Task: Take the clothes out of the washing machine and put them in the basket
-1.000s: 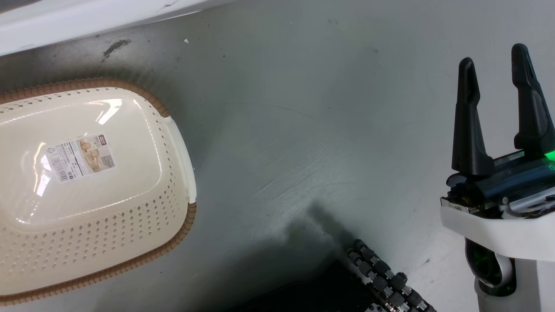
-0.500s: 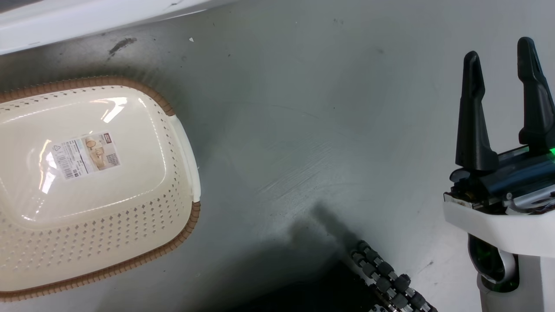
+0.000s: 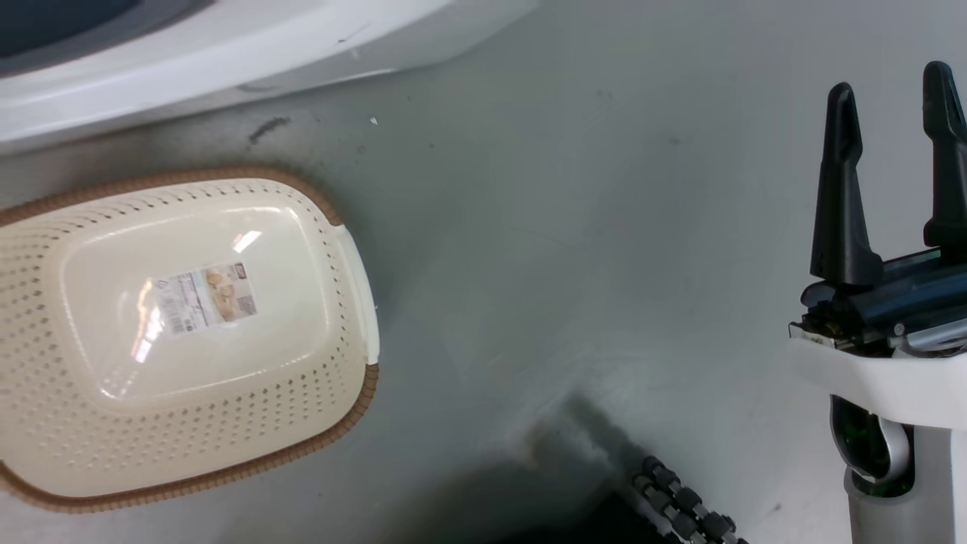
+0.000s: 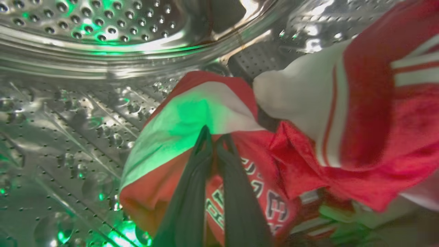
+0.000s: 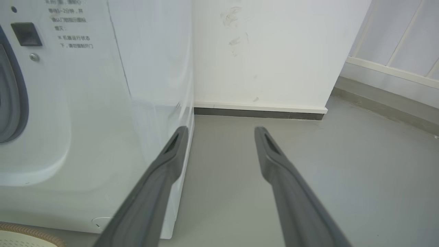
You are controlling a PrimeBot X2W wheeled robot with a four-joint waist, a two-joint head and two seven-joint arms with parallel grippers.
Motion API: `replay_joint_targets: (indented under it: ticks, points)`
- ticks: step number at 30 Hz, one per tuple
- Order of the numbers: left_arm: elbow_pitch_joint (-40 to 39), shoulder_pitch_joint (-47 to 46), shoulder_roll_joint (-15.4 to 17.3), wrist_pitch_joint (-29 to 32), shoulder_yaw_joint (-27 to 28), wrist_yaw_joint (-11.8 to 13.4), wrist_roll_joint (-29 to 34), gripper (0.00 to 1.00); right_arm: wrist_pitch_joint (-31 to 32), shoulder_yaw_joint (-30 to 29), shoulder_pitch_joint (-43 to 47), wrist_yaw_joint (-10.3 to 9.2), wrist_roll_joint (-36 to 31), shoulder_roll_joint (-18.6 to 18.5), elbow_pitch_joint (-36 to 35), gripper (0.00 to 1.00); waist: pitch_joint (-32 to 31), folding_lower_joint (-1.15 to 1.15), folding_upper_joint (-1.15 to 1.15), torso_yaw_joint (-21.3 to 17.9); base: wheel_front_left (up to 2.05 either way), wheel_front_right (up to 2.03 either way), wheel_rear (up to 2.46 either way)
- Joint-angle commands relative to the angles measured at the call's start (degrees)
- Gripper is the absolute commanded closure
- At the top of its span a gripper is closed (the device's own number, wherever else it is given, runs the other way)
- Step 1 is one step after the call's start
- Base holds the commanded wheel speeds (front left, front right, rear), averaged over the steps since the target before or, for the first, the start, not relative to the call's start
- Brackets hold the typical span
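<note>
In the washing machine (image 5: 85,103), the clothes (image 4: 308,137) lie heaped against the drum (image 4: 68,103) wall. The left gripper (image 4: 214,135) pinches a fold, nearly closed. The cloth looks light, limp and slippery, so a bunched fold holds best. The right gripper (image 3: 888,81) hangs open and empty. The basket (image 3: 361,400) is empty.

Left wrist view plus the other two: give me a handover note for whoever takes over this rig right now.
Left gripper: inside the drum, shut on the lettered red jersey.
Right gripper: open, holding nothing, above the floor beside the washing machine.
The other red garment also lies in the drum.
The basket stands on the floor in front of the machine, nothing in it.
Done: first grasp. Left: pull both garments out and drop them in the basket.
</note>
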Motion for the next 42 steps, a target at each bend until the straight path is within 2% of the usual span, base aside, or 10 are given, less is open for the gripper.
replay_joint_targets:
  ticks: [1,15,23,27,36,42]
  points:
    - [1.14,2.63,-1.73,-2.47,0.44,0.11,-1.07,1.0,-0.13,-0.53,-0.83,-0.06,-0.52,0.14,0.41,0.0,-2.92,0.0,0.0,1.7,0.0,0.0,0.0]
    - [6.21,19.38,-11.0,-19.9,1.52,0.21,-5.65,1.0,-0.12,-1.68,2.08,-0.06,-5.0,0.13,2.23,0.0,-16.26,0.0,0.0,7.39,0.0,0.0,0.0]
    - [3.52,27.57,-14.06,-24.69,3.38,0.8,-6.99,1.0,-0.12,-2.34,5.02,-0.06,-6.66,0.12,2.99,0.0,-23.91,0.0,0.0,10.18,0.0,0.0,0.0]
    - [-4.34,32.35,-12.71,-24.97,7.02,3.18,-5.36,1.0,-0.12,-2.39,6.57,-0.06,-6.92,0.12,3.61,0.0,-28.12,0.0,0.0,11.28,0.0,0.0,0.0]
    - [-27.87,49.37,-10.19,-24.94,17.62,9.6,0.59,1.0,-0.12,-2.32,9.84,-0.06,-7.05,0.13,4.9,0.0,-35.75,0.0,0.0,13.74,0.0,0.0,0.0]
    - [-41.1,58.88,-8.85,-24.89,18.29,12.6,3.86,1.0,-0.12,-2.46,11.93,-0.05,-6.41,0.13,5.27,0.0,-38.99,0.0,0.0,15.56,0.0,0.0,0.0]
